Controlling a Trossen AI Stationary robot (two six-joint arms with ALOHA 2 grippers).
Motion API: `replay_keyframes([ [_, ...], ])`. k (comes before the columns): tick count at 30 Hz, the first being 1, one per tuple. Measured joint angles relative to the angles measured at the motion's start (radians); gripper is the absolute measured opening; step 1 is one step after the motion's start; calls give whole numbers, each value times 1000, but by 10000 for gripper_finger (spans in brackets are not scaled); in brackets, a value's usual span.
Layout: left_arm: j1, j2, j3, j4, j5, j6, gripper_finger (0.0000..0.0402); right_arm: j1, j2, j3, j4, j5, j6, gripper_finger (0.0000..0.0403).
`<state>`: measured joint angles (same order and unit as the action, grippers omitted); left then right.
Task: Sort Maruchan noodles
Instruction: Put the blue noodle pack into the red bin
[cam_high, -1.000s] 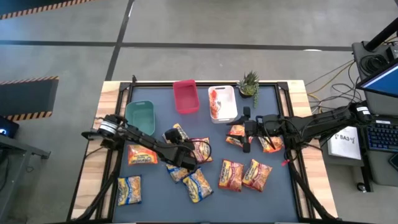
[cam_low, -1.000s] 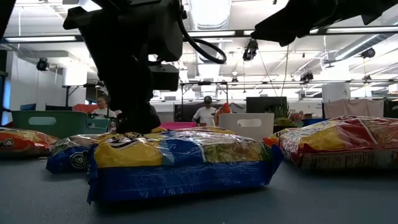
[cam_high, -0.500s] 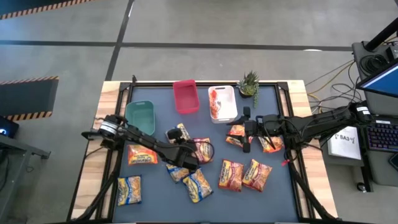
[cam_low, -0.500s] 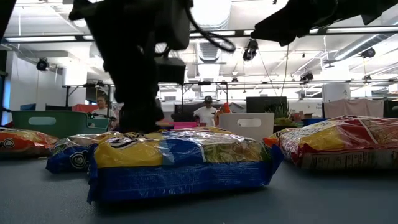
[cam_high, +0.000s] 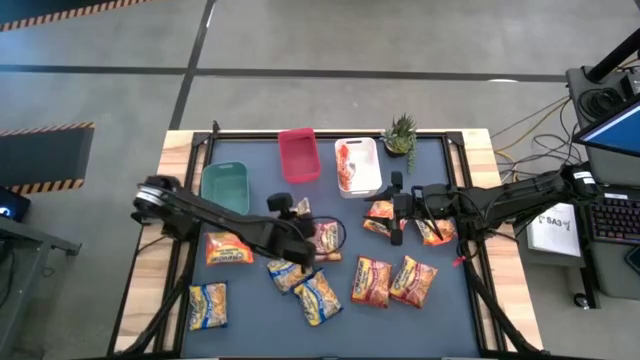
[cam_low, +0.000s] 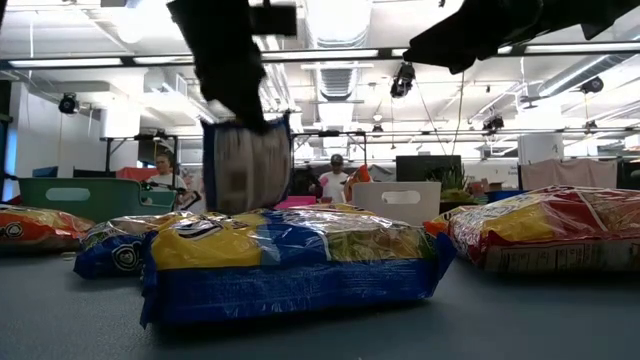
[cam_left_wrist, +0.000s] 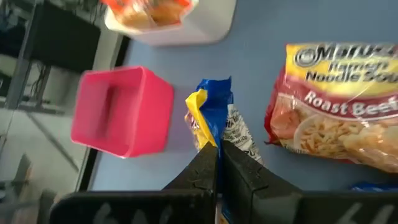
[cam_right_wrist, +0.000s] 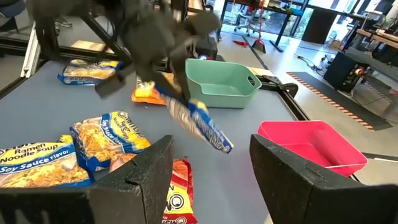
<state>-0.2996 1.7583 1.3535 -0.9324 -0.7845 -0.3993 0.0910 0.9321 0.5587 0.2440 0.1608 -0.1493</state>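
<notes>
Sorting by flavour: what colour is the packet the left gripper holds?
Yellow and blue packet; left wrist view shows it best.

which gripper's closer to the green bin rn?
Left. The left gripper, holding a yellow-and-blue packet, hangs in front of the pink bin; the right gripper waits past the white bin.

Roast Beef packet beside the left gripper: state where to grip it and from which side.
The Roast Beef packet lies flat on the mat, label up. Probably best to come straight down and pinch a crimped end seam; the flat face gives the fingers no purchase.
</notes>
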Motion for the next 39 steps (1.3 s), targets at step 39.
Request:
replay_keyframes([
  [39,766,-219,-137,511,174,126,0,0,-1,0,-31,103,-34,201],
])
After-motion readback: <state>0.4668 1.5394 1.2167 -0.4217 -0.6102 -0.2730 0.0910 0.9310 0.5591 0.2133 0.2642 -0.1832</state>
